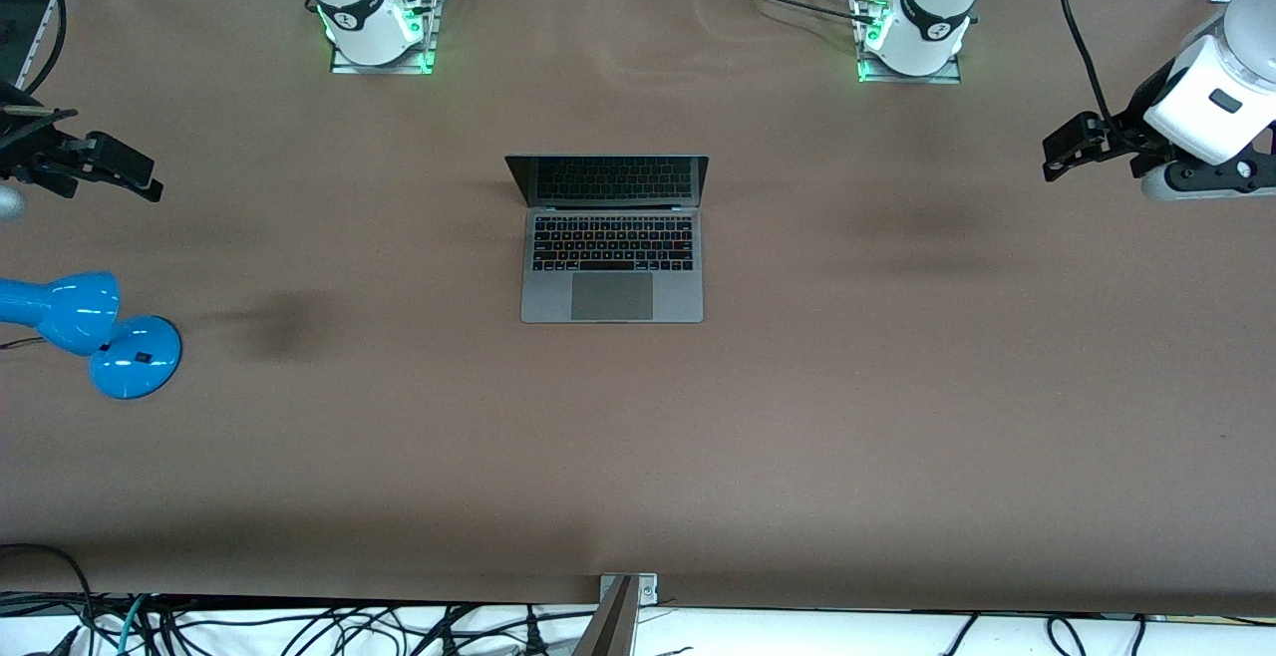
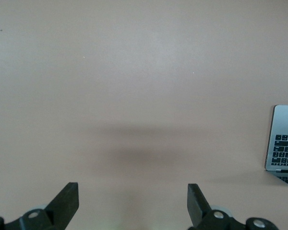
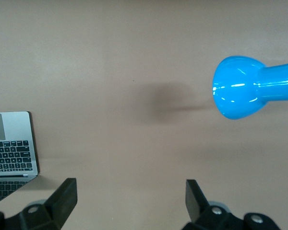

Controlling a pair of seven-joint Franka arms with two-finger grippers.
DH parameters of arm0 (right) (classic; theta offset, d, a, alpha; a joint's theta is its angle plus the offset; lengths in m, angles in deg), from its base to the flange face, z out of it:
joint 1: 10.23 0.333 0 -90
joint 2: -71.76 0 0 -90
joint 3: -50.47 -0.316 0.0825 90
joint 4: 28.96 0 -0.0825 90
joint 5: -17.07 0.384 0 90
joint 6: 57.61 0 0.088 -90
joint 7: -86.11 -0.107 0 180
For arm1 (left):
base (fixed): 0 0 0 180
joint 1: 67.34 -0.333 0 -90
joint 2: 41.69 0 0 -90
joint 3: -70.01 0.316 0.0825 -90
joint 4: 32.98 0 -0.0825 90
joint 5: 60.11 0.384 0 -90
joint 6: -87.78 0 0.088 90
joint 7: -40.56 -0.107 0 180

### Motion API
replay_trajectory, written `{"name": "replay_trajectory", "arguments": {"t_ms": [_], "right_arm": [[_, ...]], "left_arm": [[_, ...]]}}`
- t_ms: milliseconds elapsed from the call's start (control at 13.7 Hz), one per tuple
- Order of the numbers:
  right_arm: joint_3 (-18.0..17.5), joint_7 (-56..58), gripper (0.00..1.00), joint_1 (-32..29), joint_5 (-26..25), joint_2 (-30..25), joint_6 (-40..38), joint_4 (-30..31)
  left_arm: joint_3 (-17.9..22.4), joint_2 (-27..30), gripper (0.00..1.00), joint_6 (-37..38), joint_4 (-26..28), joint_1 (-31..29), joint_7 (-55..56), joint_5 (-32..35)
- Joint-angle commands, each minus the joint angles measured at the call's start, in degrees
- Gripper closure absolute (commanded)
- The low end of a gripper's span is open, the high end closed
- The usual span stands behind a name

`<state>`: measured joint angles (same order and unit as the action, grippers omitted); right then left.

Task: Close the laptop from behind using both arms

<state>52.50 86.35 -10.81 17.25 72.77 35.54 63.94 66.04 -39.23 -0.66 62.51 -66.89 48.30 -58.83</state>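
The space-grey laptop (image 1: 611, 257) lies open in the middle of the brown table, its black screen standing up toward the robot bases and its trackpad toward the front camera. Its corner shows in the left wrist view (image 2: 284, 143) and in the right wrist view (image 3: 12, 143). My left gripper (image 1: 1069, 150) hangs open and empty above the table at the left arm's end, well away from the laptop. My right gripper (image 1: 125, 175) hangs open and empty above the table at the right arm's end. Both wrist views show wide-open jaws (image 2: 133, 201) (image 3: 131, 199) over bare table.
A blue desk lamp (image 1: 90, 332) stands at the right arm's end of the table, nearer the front camera than my right gripper; its head shows in the right wrist view (image 3: 245, 93). Cables lie along the table's front edge (image 1: 299, 626).
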Motion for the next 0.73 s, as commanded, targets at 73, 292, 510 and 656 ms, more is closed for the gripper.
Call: {"name": "replay_trajectory", "arguments": {"t_ms": [73,292,510,656], "right_arm": [[-0.4,-0.4,0.0,-0.6,0.9,0.4,-0.8,-1.1],[-0.4,-0.4,0.0,-0.6,0.9,0.4,-0.8,-1.1],[-0.4,-0.4,0.0,-0.6,0.9,0.4,-0.8,-1.1],[-0.4,-0.4,0.0,-0.6,0.9,0.4,-0.8,-1.1]], "left_arm": [[-0.2,-0.3,0.0,0.1,0.4,0.3,-1.6,0.9],[-0.2,-3.5,0.0,0.2,-3.6,0.2,-1.5,1.1],[-0.2,-5.9,0.0,0.2,-6.4,0.1,-1.3,1.1],[-0.1,-6.4,0.0,0.2,-6.8,0.3,-0.8,1.3]]}}
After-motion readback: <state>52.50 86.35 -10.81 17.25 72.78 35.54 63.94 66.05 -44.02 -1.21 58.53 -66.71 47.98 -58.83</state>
